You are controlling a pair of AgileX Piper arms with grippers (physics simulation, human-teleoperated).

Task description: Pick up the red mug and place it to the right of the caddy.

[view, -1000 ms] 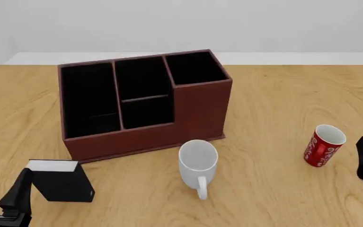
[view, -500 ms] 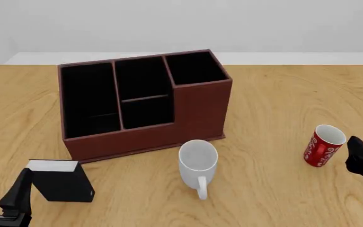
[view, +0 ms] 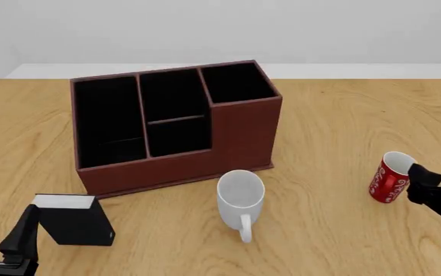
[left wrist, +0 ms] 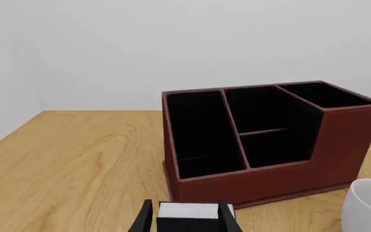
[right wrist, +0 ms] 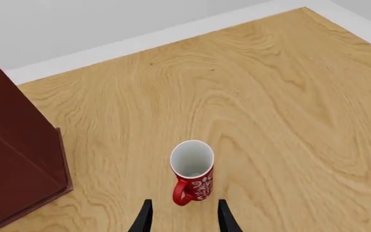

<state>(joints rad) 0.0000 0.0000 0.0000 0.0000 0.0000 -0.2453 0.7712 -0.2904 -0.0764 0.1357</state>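
Red mug with white swirl pattern (view: pixel 391 177): upright on the wooden table (view: pixel 335 115), well to the right of the caddy, not yet gripped.

Right gripper (right wrist: pixel 183 218) sits just beside the mug on its near side, fingers parted with the mug centred ahead of the gap. Advice: advance level until the fingers straddle the body, avoiding the small handle, then close. Dark reddish-brown rectangular caddy (view: pixel 176 123) stands far left; white handled mug (view: pixel 240 198) is near it. Left gripper (left wrist: pixel 184 223) is parked, its fingers apart just short of a small white-topped black box (view: pixel 73 219).
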